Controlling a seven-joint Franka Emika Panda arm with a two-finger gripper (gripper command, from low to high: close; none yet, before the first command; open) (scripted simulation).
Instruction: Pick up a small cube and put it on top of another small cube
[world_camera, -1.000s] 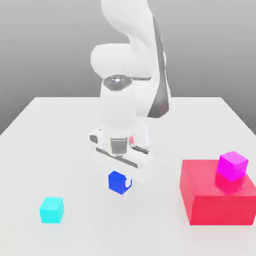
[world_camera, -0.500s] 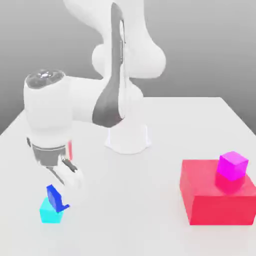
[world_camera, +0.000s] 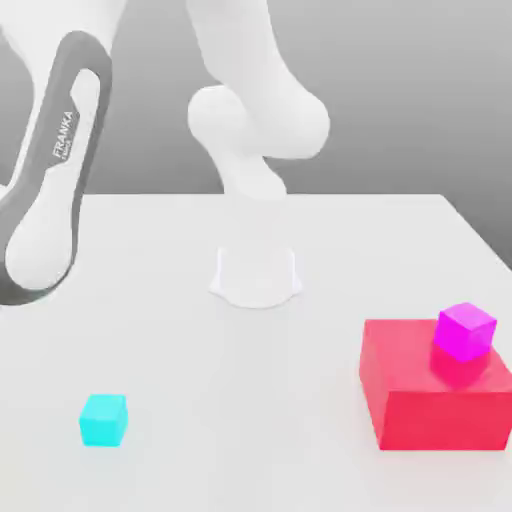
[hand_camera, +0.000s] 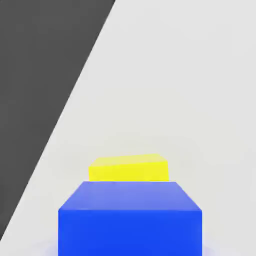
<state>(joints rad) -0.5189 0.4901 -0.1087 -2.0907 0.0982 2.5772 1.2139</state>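
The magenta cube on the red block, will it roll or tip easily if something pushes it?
The magenta cube has flat faces, so it would probably slide, not roll. It sits near the red block's back corner, so a push outward could likely drop it off. It looks rigid.

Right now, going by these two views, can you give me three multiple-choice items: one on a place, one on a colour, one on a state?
1. Where is the magenta cube?
A. on the table
B. on the red block
C. on the cyan cube

2. In the hand view, what colour is the cube just beyond the dark blue cube?
A. green
B. magenta
C. yellow

3. In the exterior view, how does the cyan cube stand?
A. alone on the table, nothing on top
B. under another cube
C. on the red block

Key: 1 B, it sits on the block's top face. 2 C, the yellow cube shows past the blue one. 3 A, its top is bare.
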